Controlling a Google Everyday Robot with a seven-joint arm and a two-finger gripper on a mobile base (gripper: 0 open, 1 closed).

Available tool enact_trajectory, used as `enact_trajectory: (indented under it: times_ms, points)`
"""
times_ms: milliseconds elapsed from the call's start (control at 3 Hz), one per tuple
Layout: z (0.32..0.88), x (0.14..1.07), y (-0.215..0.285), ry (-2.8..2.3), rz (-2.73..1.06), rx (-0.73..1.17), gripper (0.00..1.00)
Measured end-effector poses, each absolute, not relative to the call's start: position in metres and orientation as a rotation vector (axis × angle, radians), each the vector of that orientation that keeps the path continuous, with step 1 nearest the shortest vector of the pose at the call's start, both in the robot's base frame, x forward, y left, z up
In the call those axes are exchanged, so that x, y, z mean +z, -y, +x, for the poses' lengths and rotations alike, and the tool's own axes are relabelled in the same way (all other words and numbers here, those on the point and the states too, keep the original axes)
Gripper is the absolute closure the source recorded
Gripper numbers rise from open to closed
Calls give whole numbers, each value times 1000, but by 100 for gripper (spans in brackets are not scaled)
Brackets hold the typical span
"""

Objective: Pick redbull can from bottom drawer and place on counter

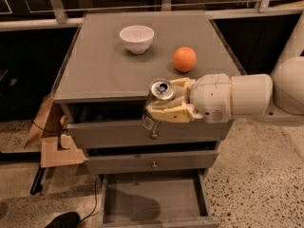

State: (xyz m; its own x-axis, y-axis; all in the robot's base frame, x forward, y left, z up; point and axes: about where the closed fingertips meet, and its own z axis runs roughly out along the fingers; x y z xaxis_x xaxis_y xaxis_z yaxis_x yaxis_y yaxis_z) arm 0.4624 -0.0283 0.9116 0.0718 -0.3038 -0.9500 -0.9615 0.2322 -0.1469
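Claw point(160, 101) at counter point(104, 70) edge, tight around redbull can point(162, 90)

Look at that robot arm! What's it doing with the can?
The robot's gripper is shut around the redbull can, holding it roughly upright right at the front edge of the counter, above the drawers. The bottom drawer is pulled open below. The can is not yet set down on the counter, where a white bowl and an orange sit.

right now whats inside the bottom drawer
Only a bare grey floor shows in the bottom drawer; its back, under the cabinet, is hidden. The end effector holds the redbull can at the counter edge.
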Motion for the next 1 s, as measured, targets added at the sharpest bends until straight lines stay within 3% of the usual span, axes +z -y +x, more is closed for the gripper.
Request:
enact_trajectory:
  times_ms: [1000]
  points:
    - [485, 911, 23, -1539, -1291, 761, 100]
